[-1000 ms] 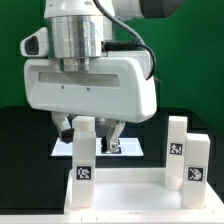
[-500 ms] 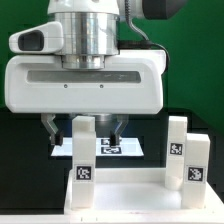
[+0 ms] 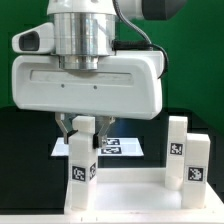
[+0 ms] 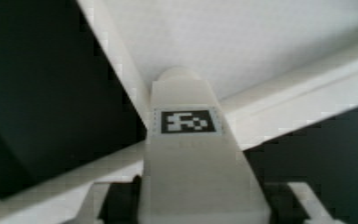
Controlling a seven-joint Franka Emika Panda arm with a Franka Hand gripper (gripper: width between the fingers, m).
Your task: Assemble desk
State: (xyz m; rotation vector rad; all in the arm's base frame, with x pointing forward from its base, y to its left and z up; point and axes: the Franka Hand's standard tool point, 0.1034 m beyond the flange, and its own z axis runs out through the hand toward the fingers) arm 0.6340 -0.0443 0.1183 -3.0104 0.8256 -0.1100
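Since a second ago the two-finger gripper (image 3: 85,131) has swung square-on and closed on the white square-bar plastic leg with tag stickers (image 3: 83,160); likely screwing it into its socket. Fingers (image 3: 66,131) clenched on the leg's top. Leg stands upright, long axis vertical, tag facing the camera, at the near corner of the white rimmed model tabletop panel (image 3: 128,189) on the exterior view's left. Two more legs (image 3: 185,152) already stand at the right-hand corner. Marker board (image 3: 122,148) lies behind, on the black desk (image 3: 25,135).
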